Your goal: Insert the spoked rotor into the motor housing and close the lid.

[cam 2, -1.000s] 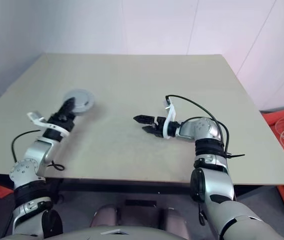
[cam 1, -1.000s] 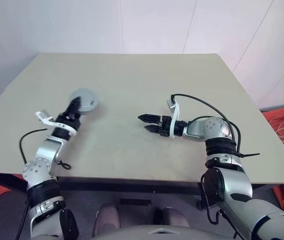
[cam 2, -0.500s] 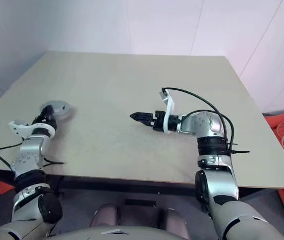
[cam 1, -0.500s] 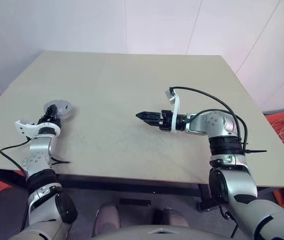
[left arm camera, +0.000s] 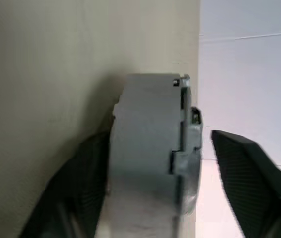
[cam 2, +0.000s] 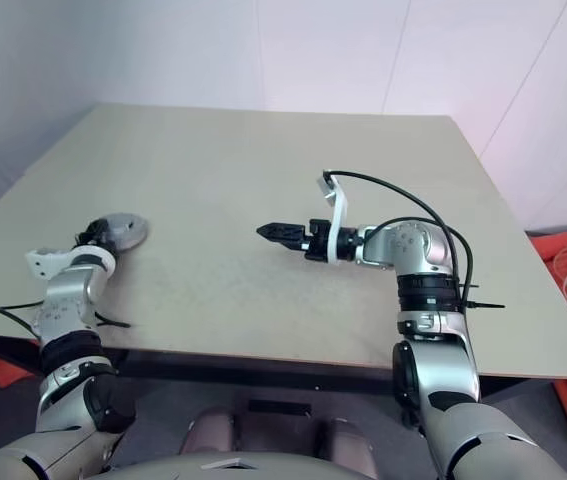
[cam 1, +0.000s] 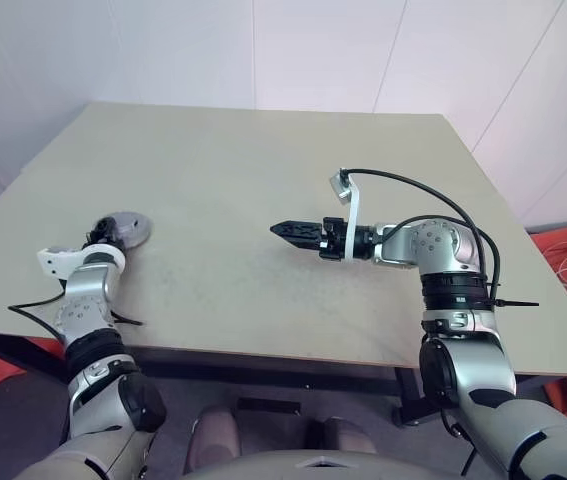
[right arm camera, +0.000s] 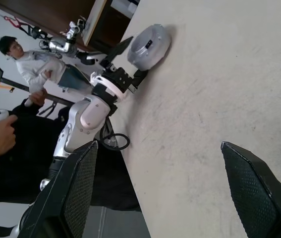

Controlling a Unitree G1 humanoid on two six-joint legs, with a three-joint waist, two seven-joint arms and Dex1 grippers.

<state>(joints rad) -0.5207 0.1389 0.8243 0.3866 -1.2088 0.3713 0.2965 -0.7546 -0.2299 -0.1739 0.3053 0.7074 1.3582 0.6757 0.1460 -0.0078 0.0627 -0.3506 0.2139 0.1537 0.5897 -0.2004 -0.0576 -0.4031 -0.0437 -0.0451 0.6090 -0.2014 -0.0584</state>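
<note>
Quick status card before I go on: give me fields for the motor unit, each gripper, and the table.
assembly: closed grey motor housing with its lid on, lying flat near the table's left edge
left gripper: straddles the housing, a gap showing at one finger
right gripper: open, holding nothing, over mid-table, pointing toward the robot's left
table: beige top
background: people in the right wrist view
</note>
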